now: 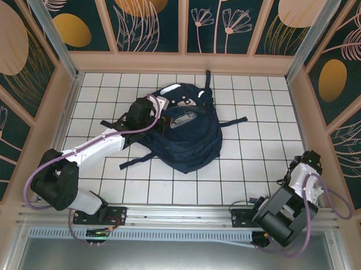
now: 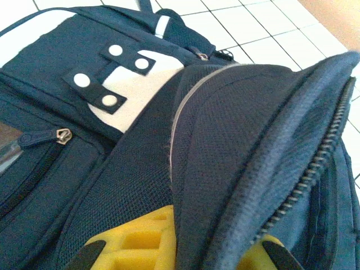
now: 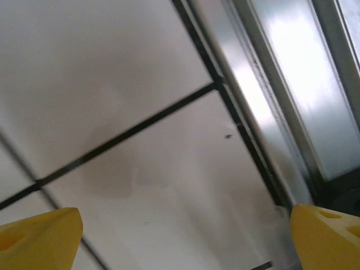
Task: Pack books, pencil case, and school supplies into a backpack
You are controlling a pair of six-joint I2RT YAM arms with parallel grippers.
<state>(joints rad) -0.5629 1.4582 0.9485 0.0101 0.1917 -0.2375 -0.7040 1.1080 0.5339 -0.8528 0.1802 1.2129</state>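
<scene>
Navy fabric is taking up the middle of the white tiled table (image 1: 250,173) — the backpack (image 1: 189,141) is lying flat there, its top end pointing toward the far wall and black straps (image 1: 233,121) trailing out to either side. The left arm is reaching across to the bag's upper left part. The left gripper (image 1: 160,109) is sitting right against it, though from above its dark body is blending into the cloth and I cannot make out the fingers.

Up close from the left wrist, the yellow fingers (image 2: 138,242) are showing at the bottom edge, cut off by the frame. A thick fold of the bag's zippered rim is squeezed between them, so that gripper is clamping onto the backpack. The zipper (image 2: 323,160) teeth are running up the right side of the fold, and the fold is hiding the inside of the bag. Farther off, a white patch (image 2: 132,90) with black dotted tabs is showing, and a zipper pull (image 2: 63,135) is lying on a front pocket. From above, a pale grey shape on the bag is too small to name.

The right arm is sitting folded low at the near right corner, well apart from the bag. The right gripper (image 3: 183,242) is hanging over bare tiles beside a metal rail (image 3: 292,84), its two yellow tips standing wide apart — just their corners are poking into the frame.
</scene>
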